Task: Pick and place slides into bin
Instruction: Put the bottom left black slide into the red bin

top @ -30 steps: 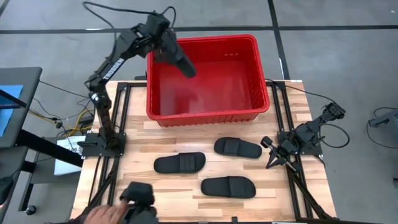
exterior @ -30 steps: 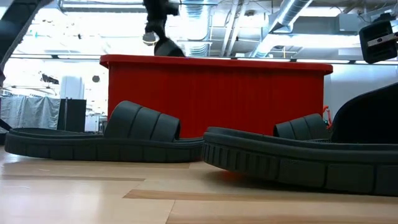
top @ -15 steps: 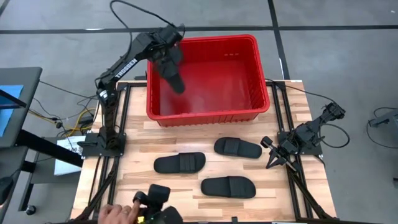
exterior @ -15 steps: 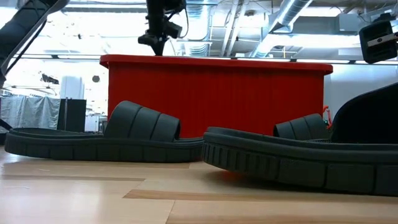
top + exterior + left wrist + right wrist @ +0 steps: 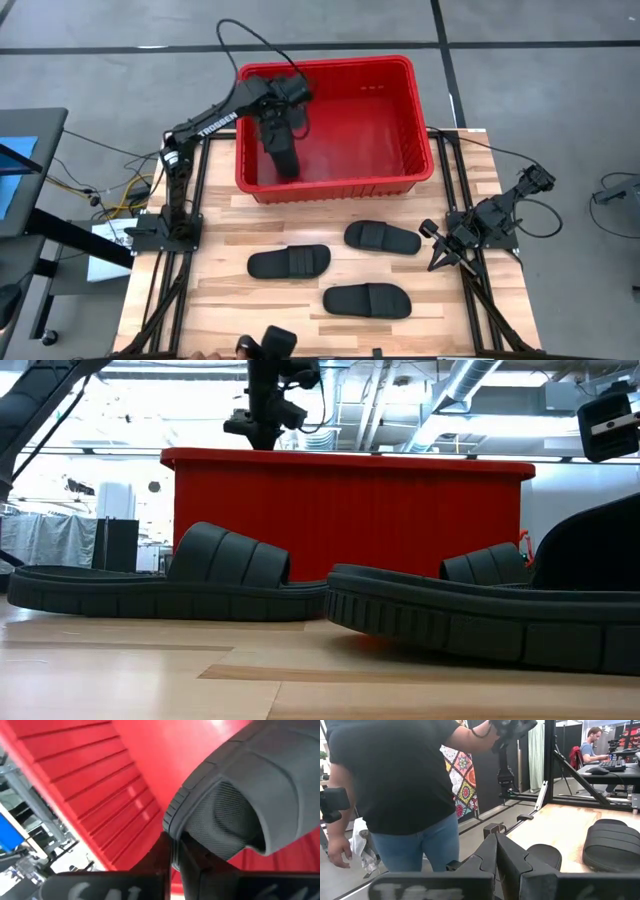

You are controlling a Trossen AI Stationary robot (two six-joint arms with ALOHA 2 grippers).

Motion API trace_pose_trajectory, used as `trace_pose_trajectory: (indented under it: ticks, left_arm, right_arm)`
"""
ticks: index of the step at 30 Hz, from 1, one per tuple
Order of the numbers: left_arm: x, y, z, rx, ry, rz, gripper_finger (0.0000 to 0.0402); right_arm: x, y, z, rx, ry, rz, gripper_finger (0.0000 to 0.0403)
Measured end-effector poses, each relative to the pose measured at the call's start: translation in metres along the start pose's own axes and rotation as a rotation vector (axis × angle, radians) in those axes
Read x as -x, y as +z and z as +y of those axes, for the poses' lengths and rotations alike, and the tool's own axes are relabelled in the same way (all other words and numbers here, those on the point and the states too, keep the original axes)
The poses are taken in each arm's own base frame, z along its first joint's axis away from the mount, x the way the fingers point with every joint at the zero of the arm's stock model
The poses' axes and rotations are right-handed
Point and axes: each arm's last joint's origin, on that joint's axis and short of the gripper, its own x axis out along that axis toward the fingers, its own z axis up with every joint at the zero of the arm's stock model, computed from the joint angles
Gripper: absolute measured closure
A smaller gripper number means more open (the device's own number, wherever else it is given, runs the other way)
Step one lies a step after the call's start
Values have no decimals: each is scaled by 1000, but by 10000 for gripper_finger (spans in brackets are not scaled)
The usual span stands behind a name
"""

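Left gripper (image 5: 272, 118) is clamped on a sandal (image 5: 282, 152), hanging it down inside the red bin (image 5: 400, 70) near the wall closest to its arm. Three more sandals (image 5: 366, 299) lie on the table (image 5: 215, 240), outside the bin. Right gripper (image 5: 436, 262) is parked at the table edge, fingers together (holding nothing). Person (image 5: 405, 780) stands beyond it.

You can read one marking only: white lettering "TROSSEN" along the upper link of the left arm (image 5: 215, 119), seen from above; the pale marks on the wrist-camera housings are too blurred to read.
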Motion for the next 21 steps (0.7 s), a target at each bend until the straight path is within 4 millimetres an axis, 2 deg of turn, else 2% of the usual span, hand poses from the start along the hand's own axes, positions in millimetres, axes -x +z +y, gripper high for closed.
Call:
trace_pose_trajectory:
  ticks: [7, 17, 21]
  left_arm:
    - [-19, 6, -18, -87, -76, 95, 401]
    - [-44, 21, -22, -70, -31, 65, 401]
    - [-50, 21, -24, -70, -38, 76, 401]
  right_arm:
    - [0, 0, 0, 0, 0, 0, 403]
    - [0, 0, 0, 0, 0, 0, 403]
    - [0, 0, 0, 0, 0, 0, 403]
